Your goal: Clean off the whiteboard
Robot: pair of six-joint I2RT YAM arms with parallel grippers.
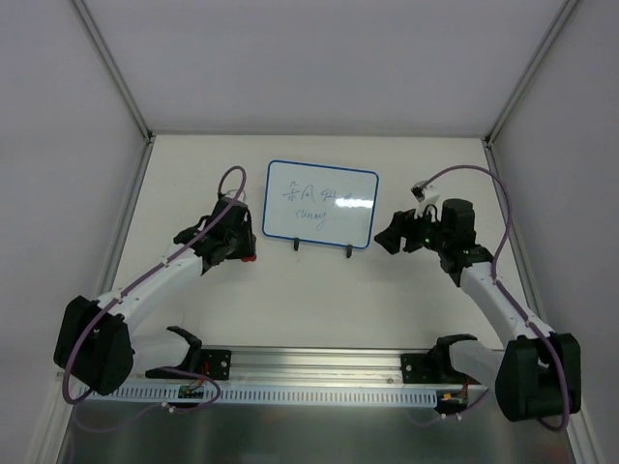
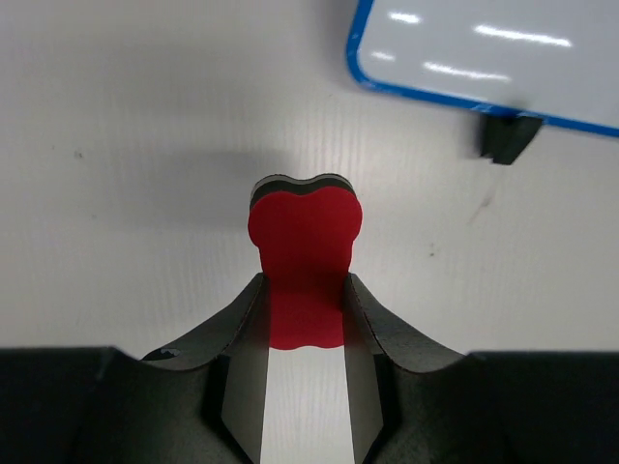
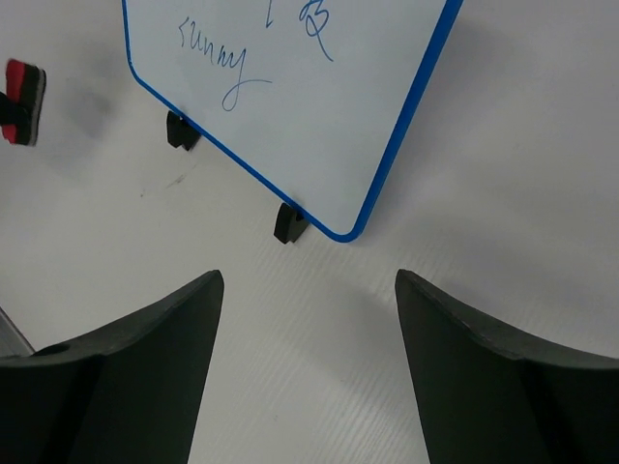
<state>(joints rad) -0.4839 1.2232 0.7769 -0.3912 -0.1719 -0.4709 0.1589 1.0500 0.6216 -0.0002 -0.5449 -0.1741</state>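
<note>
A robotics lab cell: white panel walls (image 1: 319, 58), aluminium posts (image 1: 111, 68), arms (image 1: 155, 280) bolted to a rail (image 1: 319, 372).

Whiteboard (image 1: 321, 205) blocks centre; gaps beside it seem passable.

Tally by kind, on one white table (image 1: 319, 309).
One small rectangular white whiteboard with a thin blue frame (image 1: 321, 205), near the table's far edge; two small black feet (image 1: 296, 246) under it; two rows of dark handwriting (image 3: 290, 19); one red foam eraser block (image 2: 305, 232); two black two-finger grippers, the left gripper (image 2: 305, 282) and the right gripper (image 3: 308, 278).
</note>
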